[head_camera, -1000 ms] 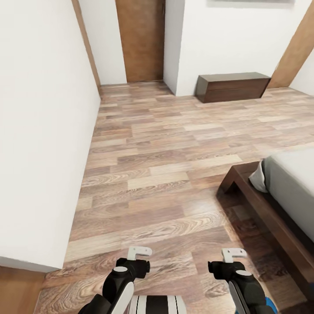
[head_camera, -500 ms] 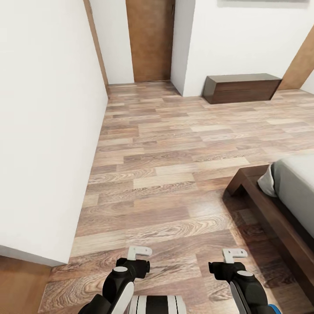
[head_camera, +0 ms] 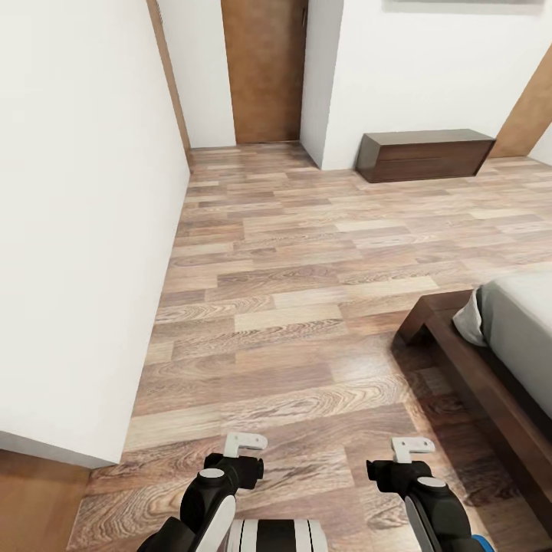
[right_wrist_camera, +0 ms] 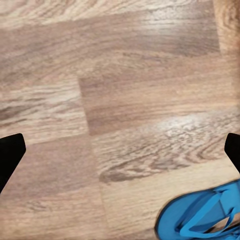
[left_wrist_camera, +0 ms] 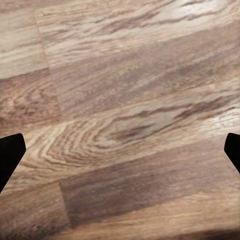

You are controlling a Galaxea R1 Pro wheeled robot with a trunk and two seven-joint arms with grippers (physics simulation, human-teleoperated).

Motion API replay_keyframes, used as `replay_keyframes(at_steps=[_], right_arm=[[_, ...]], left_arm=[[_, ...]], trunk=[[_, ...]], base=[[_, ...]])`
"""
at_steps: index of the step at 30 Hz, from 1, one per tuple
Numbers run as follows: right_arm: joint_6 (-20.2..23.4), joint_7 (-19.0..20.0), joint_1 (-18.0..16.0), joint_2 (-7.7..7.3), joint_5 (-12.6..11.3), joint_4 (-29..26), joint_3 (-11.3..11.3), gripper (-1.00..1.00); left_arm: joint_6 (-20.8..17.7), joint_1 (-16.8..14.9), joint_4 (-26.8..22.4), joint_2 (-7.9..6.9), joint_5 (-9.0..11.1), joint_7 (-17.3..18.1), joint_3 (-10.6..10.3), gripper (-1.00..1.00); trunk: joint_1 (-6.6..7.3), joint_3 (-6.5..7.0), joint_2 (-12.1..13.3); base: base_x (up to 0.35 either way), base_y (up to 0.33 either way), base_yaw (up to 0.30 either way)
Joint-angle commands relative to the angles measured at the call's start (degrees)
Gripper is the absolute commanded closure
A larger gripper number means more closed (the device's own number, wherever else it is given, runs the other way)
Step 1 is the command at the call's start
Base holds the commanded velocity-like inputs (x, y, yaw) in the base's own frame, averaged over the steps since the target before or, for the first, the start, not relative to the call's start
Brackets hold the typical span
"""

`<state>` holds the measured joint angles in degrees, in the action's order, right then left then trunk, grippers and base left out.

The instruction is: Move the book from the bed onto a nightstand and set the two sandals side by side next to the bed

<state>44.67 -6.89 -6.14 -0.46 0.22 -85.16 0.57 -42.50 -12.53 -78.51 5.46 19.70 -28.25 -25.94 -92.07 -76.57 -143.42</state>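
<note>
Loads of open brown wood-plank floor [head_camera: 291, 307] ahead, hemmed in by a white wall [head_camera: 77, 230] on the left and the corner of the low dark-brown-framed bed with the off-white mattress [head_camera: 491, 360] on the right, with a long low dark brown cabinet [head_camera: 425, 155] and a brown wooden door [head_camera: 264, 69] at the far end. Left gripper [left_wrist_camera: 120, 150] and right gripper [right_wrist_camera: 120, 150] both hang over bare planks, fingers spread wide, holding nothing. One bright blue flip-flop sandal [right_wrist_camera: 200, 215] lies flat on the floor just beside the right gripper.
</note>
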Motion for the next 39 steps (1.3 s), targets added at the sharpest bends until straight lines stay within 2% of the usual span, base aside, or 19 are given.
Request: replay_keyframes(at_steps=[1, 39], right_arm=[[0.3, -0.2, 0.0, -0.02, 0.0, -0.1, 0.0, -1.00], [0.2, -0.7, 0.2, 0.37, -0.2, -0.6, 0.1, -1.00]], left_arm=[[-0.1, 0.0, -0.1, -0.01, 0.6, -0.6, -0.1, -1.00], [0.4, 0.0, 1.5, -0.01, 0.9, -0.1, 0.0, -1.00]], trunk=[[0.01, -0.04, 0.0], [0.01, -0.04, 0.0]], base=[[0.000, 0.000, 0.002], [0.000, 0.000, 0.000]])
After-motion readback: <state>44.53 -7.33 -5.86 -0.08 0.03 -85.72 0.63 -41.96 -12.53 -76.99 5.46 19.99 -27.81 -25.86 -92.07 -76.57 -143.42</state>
